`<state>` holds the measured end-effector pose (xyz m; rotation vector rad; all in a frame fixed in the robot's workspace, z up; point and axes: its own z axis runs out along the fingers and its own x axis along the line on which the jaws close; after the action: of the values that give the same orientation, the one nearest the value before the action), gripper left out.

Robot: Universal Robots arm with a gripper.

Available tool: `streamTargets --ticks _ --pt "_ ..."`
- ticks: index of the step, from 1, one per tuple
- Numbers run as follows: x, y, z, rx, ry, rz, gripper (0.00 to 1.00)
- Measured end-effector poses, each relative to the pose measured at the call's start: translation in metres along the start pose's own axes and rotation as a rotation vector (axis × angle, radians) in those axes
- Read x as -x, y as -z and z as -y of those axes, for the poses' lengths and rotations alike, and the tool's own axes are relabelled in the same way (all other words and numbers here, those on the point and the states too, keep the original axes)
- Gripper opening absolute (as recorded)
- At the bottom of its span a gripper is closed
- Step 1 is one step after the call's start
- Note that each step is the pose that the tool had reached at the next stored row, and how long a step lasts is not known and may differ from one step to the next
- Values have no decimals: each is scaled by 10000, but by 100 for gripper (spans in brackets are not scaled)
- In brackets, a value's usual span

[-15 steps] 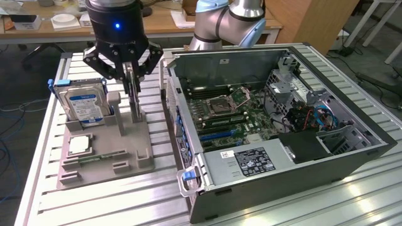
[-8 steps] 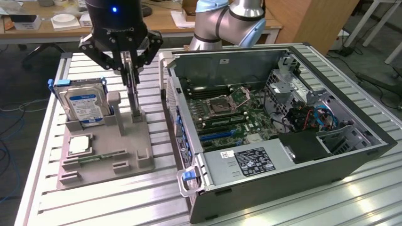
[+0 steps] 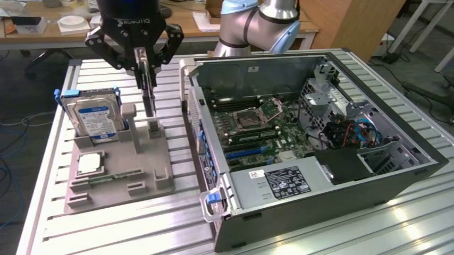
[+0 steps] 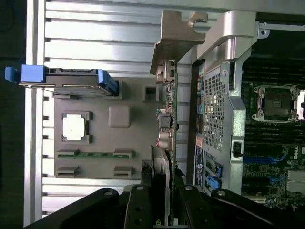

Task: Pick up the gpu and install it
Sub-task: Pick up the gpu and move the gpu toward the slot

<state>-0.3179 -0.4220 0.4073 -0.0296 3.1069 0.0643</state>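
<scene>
Gpu (image 3: 150, 101) above slatted table (image 3: 411, 223), desk (image 3: 71, 36) behind

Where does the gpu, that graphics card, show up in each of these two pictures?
Exterior view: the gpu hangs edge-on in the hand, above the grey holder, toward the exterior view's left of the case.
Wrist view: the gpu lies edge-on between the grey holder and the case.
Shared landmark: the blue-handled hard drive.

Gpu (image 3: 150, 103): thin dark card with a silver end bracket, seen edge-on. It stands upright, clamped at its upper edge in the tool (image 3: 146, 74), above the grey holder (image 3: 135, 159).
</scene>
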Motion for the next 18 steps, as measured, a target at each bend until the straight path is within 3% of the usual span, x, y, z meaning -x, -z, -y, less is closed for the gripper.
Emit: streamTargets --ticks 2,6,8,10,18 --pt "0 6 -1 -85 2 0 27" --pt "0 21 -1 -427 13 -9 27" --pt "0 35 -2 -536 17 -11 27" --pt "3 62 -2 -583 21 -12 27" --pt "3 107 -5 -586 19 0 27"
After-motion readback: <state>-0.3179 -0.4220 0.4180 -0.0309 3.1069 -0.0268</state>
